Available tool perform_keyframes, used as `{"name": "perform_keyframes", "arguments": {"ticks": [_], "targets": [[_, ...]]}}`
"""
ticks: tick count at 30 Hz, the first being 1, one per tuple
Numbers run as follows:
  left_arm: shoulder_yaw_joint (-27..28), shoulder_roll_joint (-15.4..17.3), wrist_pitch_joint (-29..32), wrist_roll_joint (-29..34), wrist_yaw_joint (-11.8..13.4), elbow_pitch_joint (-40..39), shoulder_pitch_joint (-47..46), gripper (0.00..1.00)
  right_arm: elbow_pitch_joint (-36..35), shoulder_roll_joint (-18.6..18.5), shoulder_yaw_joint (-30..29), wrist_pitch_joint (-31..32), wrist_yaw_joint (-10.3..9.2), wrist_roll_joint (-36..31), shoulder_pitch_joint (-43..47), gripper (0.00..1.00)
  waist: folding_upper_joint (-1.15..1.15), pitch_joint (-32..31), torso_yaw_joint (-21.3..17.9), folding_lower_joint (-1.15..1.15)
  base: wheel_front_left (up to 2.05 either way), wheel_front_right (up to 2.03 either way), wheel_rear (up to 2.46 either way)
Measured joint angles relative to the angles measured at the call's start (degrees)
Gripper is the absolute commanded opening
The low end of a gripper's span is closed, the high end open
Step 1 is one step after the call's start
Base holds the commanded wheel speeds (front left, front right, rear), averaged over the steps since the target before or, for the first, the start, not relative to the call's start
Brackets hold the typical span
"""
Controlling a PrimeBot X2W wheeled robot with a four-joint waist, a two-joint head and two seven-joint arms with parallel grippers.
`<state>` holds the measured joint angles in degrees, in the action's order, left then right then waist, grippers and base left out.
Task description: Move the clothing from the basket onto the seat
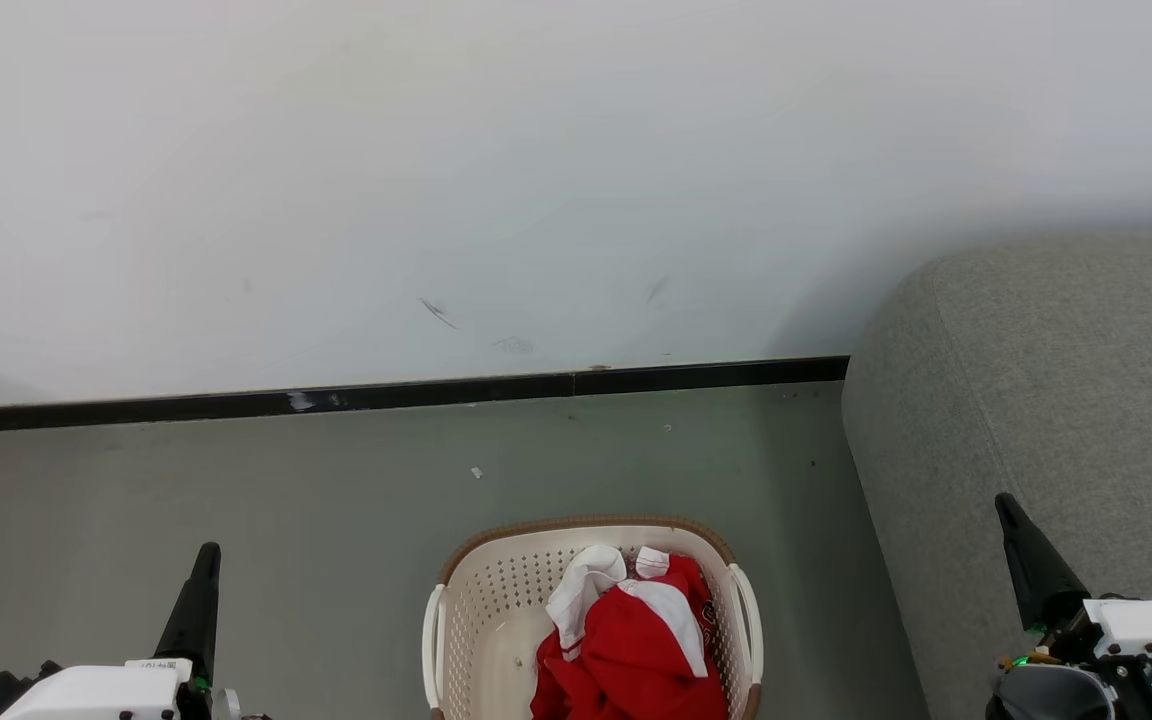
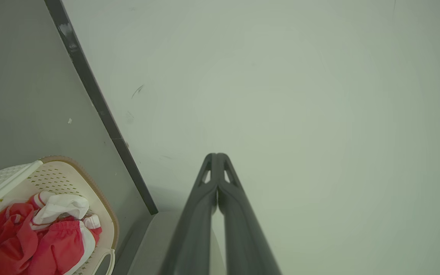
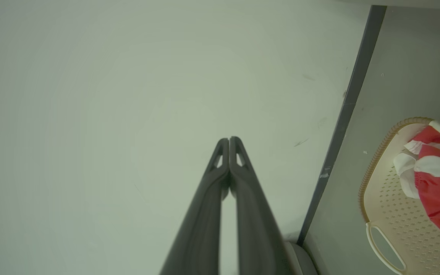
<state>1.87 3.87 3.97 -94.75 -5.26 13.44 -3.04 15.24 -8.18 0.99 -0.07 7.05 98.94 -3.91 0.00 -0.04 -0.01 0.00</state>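
Note:
Red clothing with white panels (image 1: 631,640) lies bunched in the cream perforated basket (image 1: 481,600) on the floor at the bottom centre of the head view. The grey fabric seat (image 1: 1046,400) stands just right of the basket. My left gripper (image 1: 206,555) is shut and empty at the lower left, well left of the basket. My right gripper (image 1: 1006,505) is shut and empty in front of the seat at the lower right. The left wrist view shows the shut left gripper (image 2: 217,156), the basket (image 2: 101,206) and the clothing (image 2: 44,240). In the right wrist view are the right gripper (image 3: 228,139), the basket (image 3: 388,214) and the clothing (image 3: 439,191).
A white wall (image 1: 536,180) with a black baseboard (image 1: 416,392) runs behind the basket. Grey floor (image 1: 336,500) spreads left of and behind the basket. The seat's rounded corner sits close to the wall.

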Motion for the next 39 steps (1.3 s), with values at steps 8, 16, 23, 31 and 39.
{"name": "perform_keyframes", "arguments": {"ticks": [8,16,23,31,39], "targets": [[0.02,0.00,0.00,0.00,0.00,0.00,0.00,0.00,0.00,-0.01,0.01,0.00,0.00,0.00,0.00,0.00,0.00,0.00,0.00,0.00,0.00,0.00,0.00],[0.05,-0.01,0.01,0.00,0.00,0.00,0.00,0.00,0.00,-0.01,0.02,0.00,0.00,0.00,0.00,0.00,0.00,0.00,0.00,0.00,0.00,0.00,0.00],[-0.81,-2.21,-0.02,-0.01,0.07,3.44,2.92,1.00,3.11,2.40,0.52,0.01,-0.07,-0.12,3.59,1.00,0.00,0.01,0.00,0.00,0.00,0.00,0.00],[-1.67,-2.15,-1.11,1.24,0.07,3.26,3.22,1.00,3.11,2.56,0.57,-0.70,-0.07,-1.67,3.76,1.00,0.00,0.03,-0.04,0.00,0.00,0.00,0.00],[-2.93,-2.05,-2.66,4.70,0.05,2.59,3.22,1.00,2.07,2.74,-0.19,-1.98,-0.07,-5.69,3.81,1.00,0.00,-0.07,-0.14,0.02,0.00,0.00,0.00]]}}
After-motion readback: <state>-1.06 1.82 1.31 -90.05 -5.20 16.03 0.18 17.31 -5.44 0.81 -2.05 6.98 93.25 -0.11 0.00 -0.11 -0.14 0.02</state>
